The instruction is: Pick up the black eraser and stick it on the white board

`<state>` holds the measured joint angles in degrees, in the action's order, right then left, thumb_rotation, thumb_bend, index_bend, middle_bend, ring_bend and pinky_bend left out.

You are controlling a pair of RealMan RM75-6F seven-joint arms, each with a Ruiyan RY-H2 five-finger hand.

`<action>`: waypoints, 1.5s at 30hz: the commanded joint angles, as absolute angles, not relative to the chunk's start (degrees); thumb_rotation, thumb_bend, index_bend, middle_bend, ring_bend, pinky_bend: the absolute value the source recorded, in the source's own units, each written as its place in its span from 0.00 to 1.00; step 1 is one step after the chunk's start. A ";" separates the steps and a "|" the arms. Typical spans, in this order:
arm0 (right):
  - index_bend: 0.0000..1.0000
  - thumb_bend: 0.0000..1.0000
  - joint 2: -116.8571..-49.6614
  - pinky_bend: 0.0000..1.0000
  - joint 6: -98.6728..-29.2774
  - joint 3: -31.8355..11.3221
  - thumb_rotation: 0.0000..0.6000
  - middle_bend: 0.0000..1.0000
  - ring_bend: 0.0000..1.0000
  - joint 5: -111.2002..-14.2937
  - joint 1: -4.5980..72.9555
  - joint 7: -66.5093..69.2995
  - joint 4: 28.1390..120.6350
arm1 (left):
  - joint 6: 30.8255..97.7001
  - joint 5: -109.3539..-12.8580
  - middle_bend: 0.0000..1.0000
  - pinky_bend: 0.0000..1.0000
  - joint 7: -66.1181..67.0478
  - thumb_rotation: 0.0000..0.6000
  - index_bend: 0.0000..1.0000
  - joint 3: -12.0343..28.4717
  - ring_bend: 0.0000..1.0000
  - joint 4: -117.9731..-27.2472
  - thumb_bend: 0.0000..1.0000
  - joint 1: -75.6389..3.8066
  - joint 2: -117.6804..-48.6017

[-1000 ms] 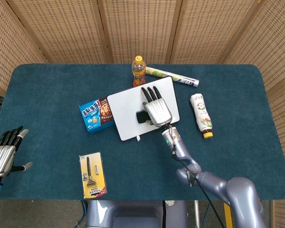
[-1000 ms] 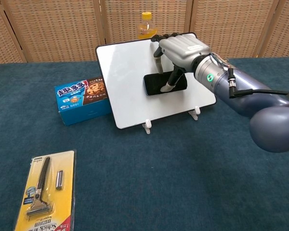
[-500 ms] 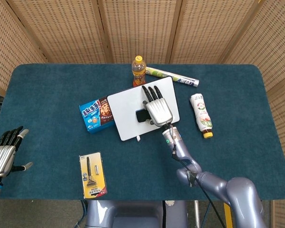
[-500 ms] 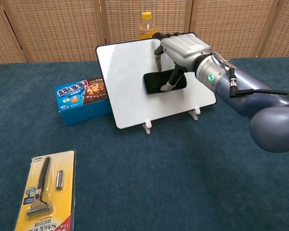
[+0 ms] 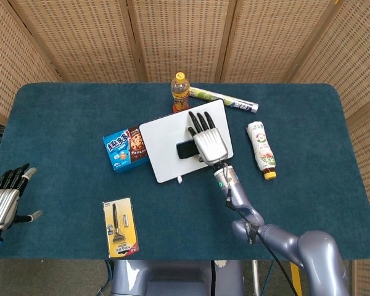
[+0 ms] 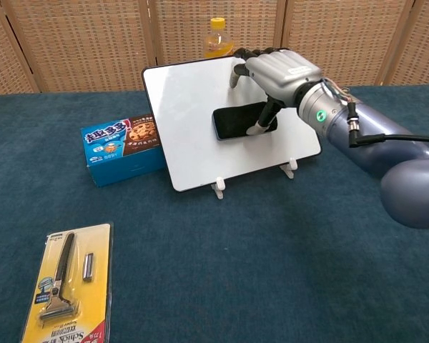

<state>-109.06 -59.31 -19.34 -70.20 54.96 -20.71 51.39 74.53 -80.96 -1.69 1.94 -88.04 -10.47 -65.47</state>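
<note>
Two hands show, and only the right one is at work. The right hand (image 6: pixel 279 71) reaches over the white board (image 6: pixel 193 114), fingers extended across the board's far edge while the thumb (image 6: pixel 264 118) points down with its tip at the right end of the black eraser (image 6: pixel 237 121). From the chest view I cannot tell whether the thumb presses the eraser or merely rests beside it; nothing is clasped between thumb and fingers. The eraser lies flat against the tilted board face, near its middle, just as it did a second ago. Compared with the earlier pictures, the right hand has shifted slightly to the right and lifted a little, so that more of the eraser's left part shows in the head view (image 5: pixel 186 149). The board stands on its small white feet, with the blue cookie box (image 6: pixel 121 148) at its left.

The left hand (image 5: pixel 3 200) hangs at the near left edge of the table (image 5: pixel 61 111), fingers spread, holding nothing, and has not moved.
</note>
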 commanded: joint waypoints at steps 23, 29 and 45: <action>0.08 0.10 -80.72 0.00 -82.49 -6.82 1.00 0.00 0.00 -78.83 29.23 -20.57 85.38 | 78.24 -81.79 0.00 0.00 2.12 1.00 0.00 2.11 0.00 -89.10 0.13 -9.31 -66.50; 0.08 0.09 -78.43 0.00 -90.11 -2.95 1.00 0.00 0.00 -82.16 21.28 -11.08 80.90 | 80.06 -83.34 0.00 0.00 3.04 1.00 0.00 2.03 0.00 -89.22 0.13 -8.99 -67.36; 0.09 0.09 -79.55 0.00 -99.45 -0.08 1.00 0.00 0.00 -86.34 9.20 -0.68 69.10 | 82.18 -84.87 0.00 0.00 5.07 1.00 0.00 2.06 0.00 -87.90 0.13 -8.63 -70.22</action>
